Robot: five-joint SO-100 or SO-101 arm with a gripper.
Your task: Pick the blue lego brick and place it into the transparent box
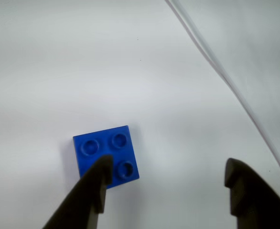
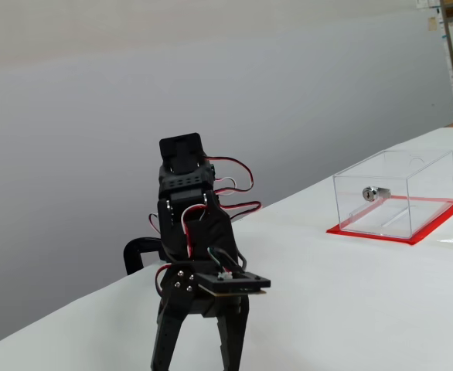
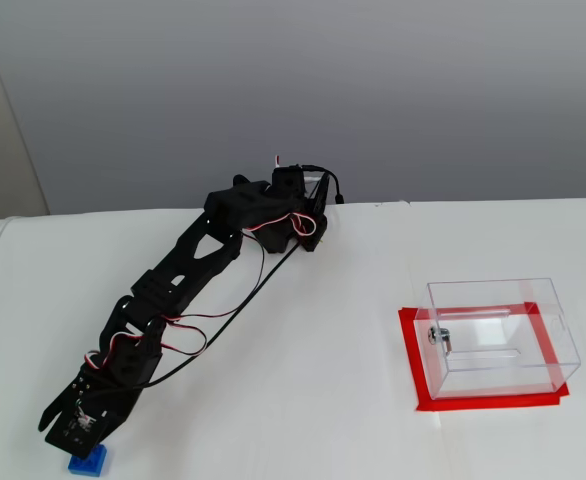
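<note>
The blue lego brick [image 1: 106, 150] lies flat on the white table, studs up, in the lower left of the wrist view. My gripper [image 1: 168, 167] hangs open above it; the left finger [image 1: 90, 195] covers the brick's near corner, while the right finger [image 1: 245, 195] is well off to the right. From the high fixed view the brick [image 3: 88, 462] peeks out just under the gripper [image 3: 81, 448] at the bottom left. The transparent box [image 3: 498, 335] stands on its red base [image 3: 413, 370] far to the right, also seen as the box [image 2: 393, 193] in the low fixed view. There the gripper [image 2: 199, 355] points down and the brick is hidden.
A silver lock [image 2: 372, 193] sits in the box's wall. A pale seam or edge [image 1: 226, 76] runs diagonally across the upper right of the wrist view. The arm's base [image 3: 298, 205] stands at the table's back edge by the grey wall.
</note>
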